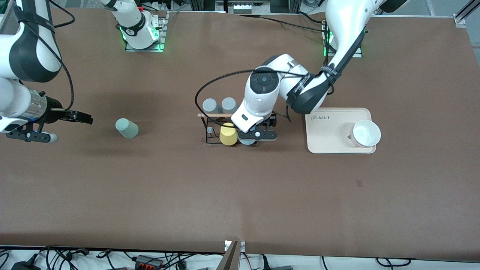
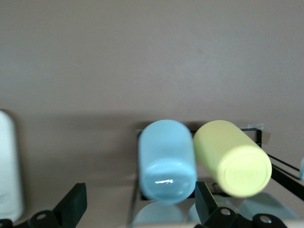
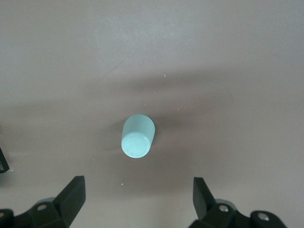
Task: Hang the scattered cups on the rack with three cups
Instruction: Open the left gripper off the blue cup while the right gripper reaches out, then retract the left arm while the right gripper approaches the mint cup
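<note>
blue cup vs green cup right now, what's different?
The light blue cup sits on the rack beside the yellow cup, below the left gripper's open fingers. The sage green cup stands alone on the table toward the right arm's end, untouched, with the open right gripper above it. Both are plain, handleless and bottom-up.

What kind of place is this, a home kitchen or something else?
Probably a robotics lab, not a kitchen: two arms bolted to a bare brown table, loose cables along its edge, and a cup rack staged for practice.
</note>
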`<state>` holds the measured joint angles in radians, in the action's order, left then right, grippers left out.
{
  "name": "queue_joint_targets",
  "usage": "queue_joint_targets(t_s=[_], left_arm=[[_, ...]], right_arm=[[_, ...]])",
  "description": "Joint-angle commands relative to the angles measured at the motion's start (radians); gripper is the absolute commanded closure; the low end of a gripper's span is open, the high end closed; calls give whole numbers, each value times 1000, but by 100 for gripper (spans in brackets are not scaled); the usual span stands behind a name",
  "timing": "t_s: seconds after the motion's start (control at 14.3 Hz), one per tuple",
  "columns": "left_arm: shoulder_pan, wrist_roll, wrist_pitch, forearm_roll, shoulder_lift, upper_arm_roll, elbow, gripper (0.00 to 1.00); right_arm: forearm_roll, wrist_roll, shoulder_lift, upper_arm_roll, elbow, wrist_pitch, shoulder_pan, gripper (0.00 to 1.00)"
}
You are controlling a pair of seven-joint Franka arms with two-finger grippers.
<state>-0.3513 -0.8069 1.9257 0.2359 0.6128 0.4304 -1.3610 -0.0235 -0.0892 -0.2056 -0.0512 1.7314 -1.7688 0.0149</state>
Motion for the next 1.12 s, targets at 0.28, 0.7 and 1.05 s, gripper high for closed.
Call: queue_joint_targets(t_s=[0.28, 0.7, 1.05], left_arm=[[115, 242, -299, 26, -220, -6, -13, 0], [357, 538, -497, 7, -347, 10, -13, 0], [488, 690, -521, -192, -413, -50, -29, 0]], right_arm=[[-10, 11, 60, 1, 212, -171, 3, 0], [0, 20, 22, 4, 370, -420, 54, 0], [4, 104, -31, 2, 387, -497, 49, 0]])
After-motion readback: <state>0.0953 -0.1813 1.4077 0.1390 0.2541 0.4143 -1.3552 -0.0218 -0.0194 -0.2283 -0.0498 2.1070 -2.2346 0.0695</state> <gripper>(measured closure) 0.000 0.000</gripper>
